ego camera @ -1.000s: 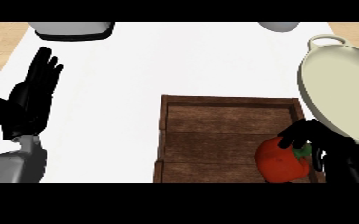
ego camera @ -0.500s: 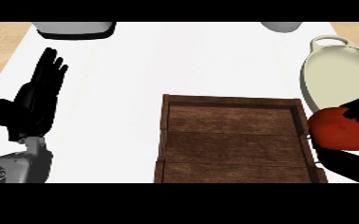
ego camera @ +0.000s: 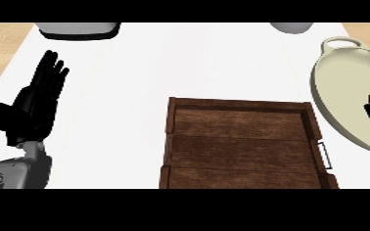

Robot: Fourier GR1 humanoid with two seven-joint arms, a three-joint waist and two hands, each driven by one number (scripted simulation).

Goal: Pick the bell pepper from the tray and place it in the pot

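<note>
From my seat the view looks steeply down on a smooth white surface [ego camera: 137,73] with no visible texture. Near the middle, at the near side, sits the rectangular dark brown wooden tray [ego camera: 239,103]. It has raised walls, its floor is made of planks with a plain grain running left to right, and a thin dark wire handle [ego camera: 325,154] sits on its right wall. The boards I can see carry nothing. Right of the tray, and cut off by the right edge, is the cream-coloured round pot [ego camera: 338,90]. It looks matte, with a thick rounded rim, a pale inside and a small loop handle [ego camera: 343,42] at its far end. My left hand [ego camera: 36,103], black and jointed, rests at the left edge well apart from the tray. Its fingers are straight and pointing far, it is released, and it holds and touches nothing. Its grey forearm [ego camera: 25,171] comes in at the near left corner. Of the right hand [ego camera: 368,108] only a black sliver shows at the right edge over the pot, so I cannot tell whether it grasps anything. The bell pepper shows nowhere in my view, so I cannot tell where it is. At the far edge are a pale grey rounded object [ego camera: 76,29] on the left and a smaller grey one [ego camera: 292,27] on the right, both cut off.
</note>
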